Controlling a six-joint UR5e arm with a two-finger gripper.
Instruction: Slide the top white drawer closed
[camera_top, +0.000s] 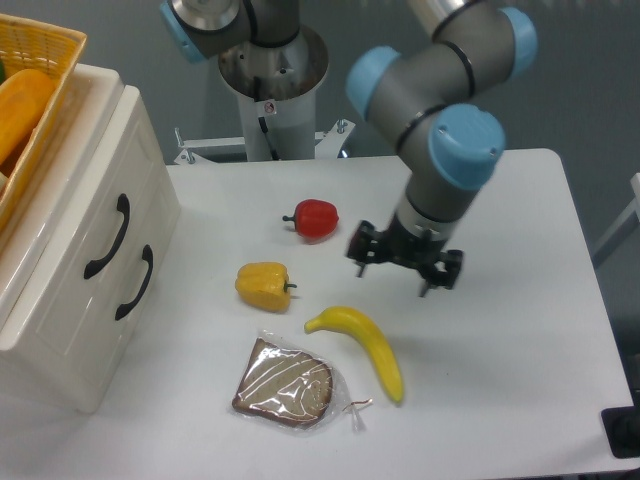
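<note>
Fingers spread and empty, my hand (405, 267) hangs over the tabletop (500, 330), well to three o'clock of the top white drawer (95, 215), which sits flush.

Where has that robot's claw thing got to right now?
The gripper hangs over the middle-right of the white table, just right of the red pepper and above the banana, far from the top white drawer.

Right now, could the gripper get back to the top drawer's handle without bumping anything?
Probably yes. The gripper hangs open above bare table, right of the red pepper and yellow pepper. Both sit low, so passing above them to the top drawer looks free.
</note>
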